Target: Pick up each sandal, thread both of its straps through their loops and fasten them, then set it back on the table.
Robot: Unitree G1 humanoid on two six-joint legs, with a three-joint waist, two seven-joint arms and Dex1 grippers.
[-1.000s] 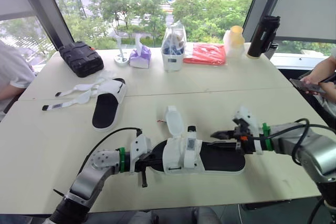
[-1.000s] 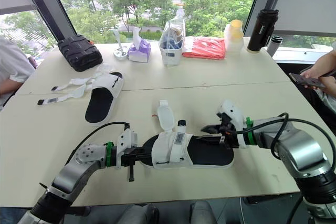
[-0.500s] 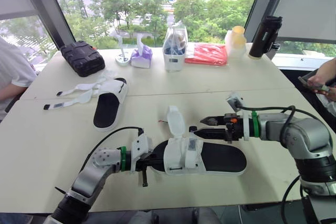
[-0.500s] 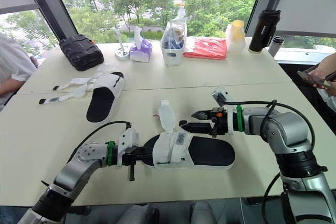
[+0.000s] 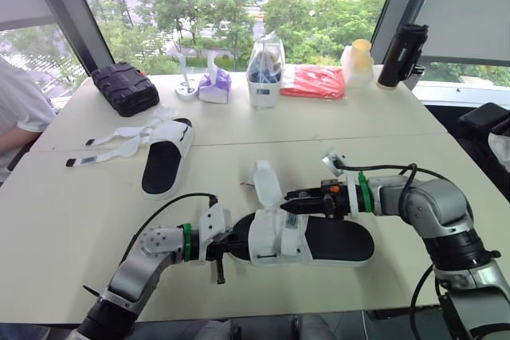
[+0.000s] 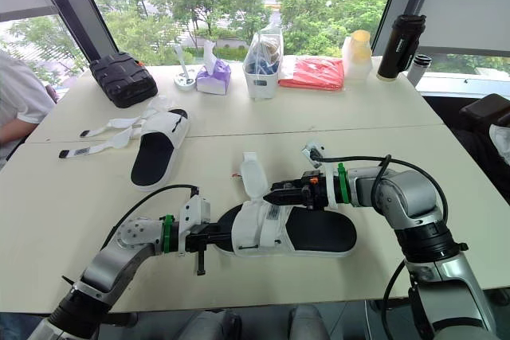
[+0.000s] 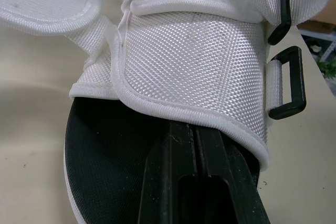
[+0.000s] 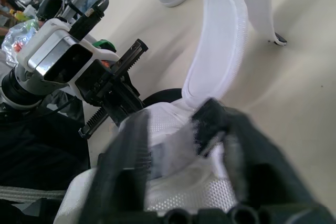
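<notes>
- Sandal (image 5: 339,238) is lying flat on the near part of the pale table (image 5: 335,133), between the two arms, its toe pointing toward the robot's left.
- The left gripper (image 5: 235,246) is reaching in at the toe end; its fingers (image 7: 178,182) are lying pressed together on the black footbed, tucked under the white woven upper (image 7: 194,61).
- The right gripper (image 5: 288,195) is hovering over the upper from the heel side, its jaws closing on the end of the labelled strap (image 5: 288,217), which is running across the upper.
- The other strap (image 5: 264,183) is standing up loose, a rounded white flap just beside the right gripper's tips.
- Two black loops (image 7: 287,82) are showing on the side of the upper in the left wrist view, with no strap passing through the lower one.
- A second sandal (image 5: 163,163) is sitting well apart on the robot's left, its straps (image 5: 111,142) trailing unfastened across the table.
- Along the far edge are sitting a black pouch (image 5: 123,87), a tissue box (image 5: 213,85), a red packet (image 5: 312,83) and a black bottle (image 5: 401,55).
</notes>
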